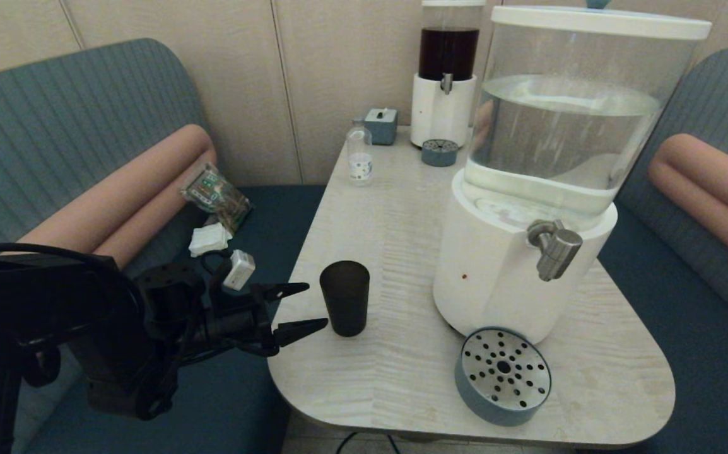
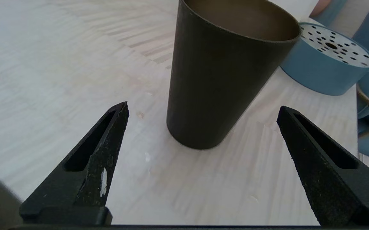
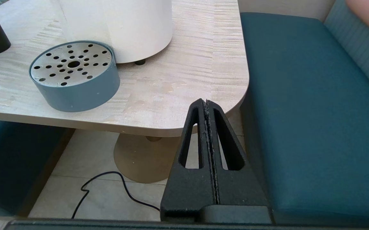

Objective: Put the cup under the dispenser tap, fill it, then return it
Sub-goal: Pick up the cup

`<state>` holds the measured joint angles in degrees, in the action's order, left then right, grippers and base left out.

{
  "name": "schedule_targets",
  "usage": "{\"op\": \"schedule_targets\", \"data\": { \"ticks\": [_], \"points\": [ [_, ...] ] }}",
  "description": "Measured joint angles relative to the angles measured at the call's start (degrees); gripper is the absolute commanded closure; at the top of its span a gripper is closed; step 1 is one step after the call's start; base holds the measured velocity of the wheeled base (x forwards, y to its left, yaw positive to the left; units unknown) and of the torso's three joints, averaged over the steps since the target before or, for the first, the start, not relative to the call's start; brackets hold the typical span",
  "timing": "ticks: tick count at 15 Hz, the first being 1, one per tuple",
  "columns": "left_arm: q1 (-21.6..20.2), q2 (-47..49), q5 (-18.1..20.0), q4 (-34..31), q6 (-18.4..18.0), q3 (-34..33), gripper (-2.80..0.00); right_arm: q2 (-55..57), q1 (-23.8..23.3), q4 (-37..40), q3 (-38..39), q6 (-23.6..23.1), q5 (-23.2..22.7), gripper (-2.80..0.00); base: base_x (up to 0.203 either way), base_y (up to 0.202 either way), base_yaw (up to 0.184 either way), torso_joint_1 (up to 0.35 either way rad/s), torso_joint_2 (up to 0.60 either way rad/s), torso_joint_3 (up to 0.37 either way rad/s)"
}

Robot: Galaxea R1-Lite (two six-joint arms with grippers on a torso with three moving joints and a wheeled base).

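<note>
The dark tapered cup stands upright on the pale wooden table, left of the big white-based dispenser. Its steel tap juts out above a round blue drip tray. My left gripper is open just left of the cup, its fingertips apart from it. In the left wrist view the cup rises just past my left gripper, whose fingers stand wide of it. My right gripper is shut on nothing, low off the table's near right corner.
At the back of the table stand a smaller dispenser with dark liquid, a second small drip tray, a clear bottle and a grey box. Teal benches flank the table. Packets lie on the left bench.
</note>
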<state>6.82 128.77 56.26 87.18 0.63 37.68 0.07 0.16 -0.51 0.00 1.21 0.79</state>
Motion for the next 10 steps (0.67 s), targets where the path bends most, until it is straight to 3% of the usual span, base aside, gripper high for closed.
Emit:
{"op": "schedule_targets", "data": {
  "ticks": [10],
  "points": [
    [5.40,3.86,-4.16,0.02,2.11,8.62,-2.80,0.02,0.00,0.00,0.00,0.01,0.00,0.00,0.000,0.000,0.000,0.000,0.00,0.000]
  ]
}}
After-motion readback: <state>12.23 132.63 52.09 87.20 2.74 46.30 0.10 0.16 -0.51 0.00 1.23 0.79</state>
